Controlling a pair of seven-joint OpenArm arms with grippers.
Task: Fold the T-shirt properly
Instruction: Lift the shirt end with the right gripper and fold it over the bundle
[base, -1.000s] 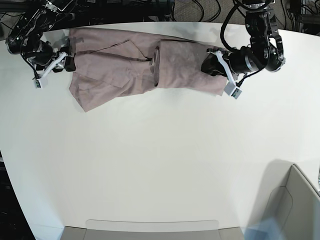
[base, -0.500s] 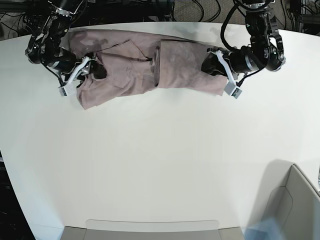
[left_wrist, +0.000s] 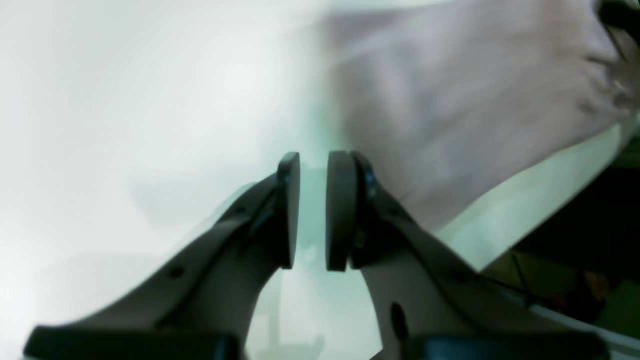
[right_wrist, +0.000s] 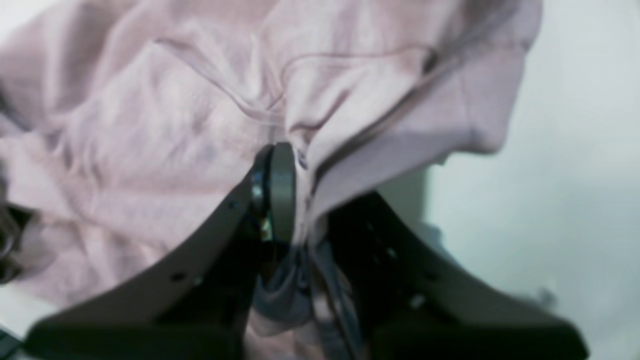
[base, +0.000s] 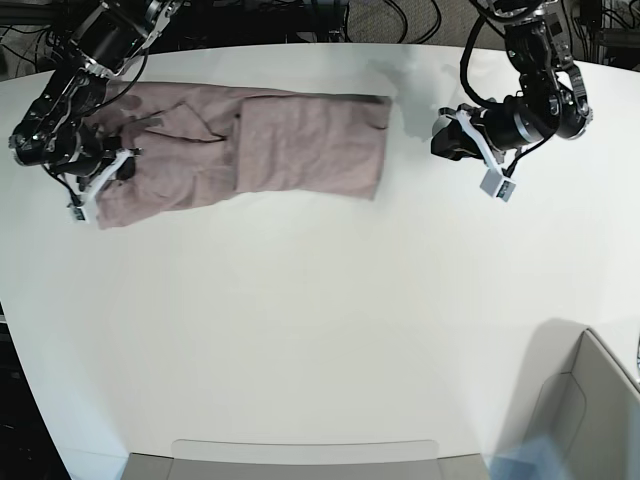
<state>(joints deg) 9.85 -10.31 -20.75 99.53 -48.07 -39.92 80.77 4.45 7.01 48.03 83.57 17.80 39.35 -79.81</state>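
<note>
T-shirt (base: 240, 150): lies stretched flat along the far edge of the white table (base: 320, 330), its long side running across the base view; one end is folded over the middle, so a straight fold edge crosses the cloth.

Right gripper (right_wrist: 295, 195): at the T-shirt's end on the base view's left (base: 100, 180); clamped on a bunched ridge of the pink fabric. The right wrist view shows cloth pinched between the pads and hanging down between the fingers (the base view shows only the arm's dark links over that end, not the pinch itself).

Left gripper (left_wrist: 313, 210): well apart from the T-shirt's other end, over bare table on the base view's right (base: 448, 140); jaws nearly together with a narrow gap, nothing between them. The left wrist view shows table through the gap, with the T-shirt's edge (left_wrist: 450, 115) ahead and to one side, not touching the pads.

Base view only: the whole outline of the T-shirt, both arms at once, a grey bin's corner (base: 590, 400) at the near edge of the table, far from the T-shirt.

Right wrist view only: a seam and the creases radiating from the pinch (blurred).

Left wrist view only: the gap between the pads; much of that picture is soft and smeared.
</note>
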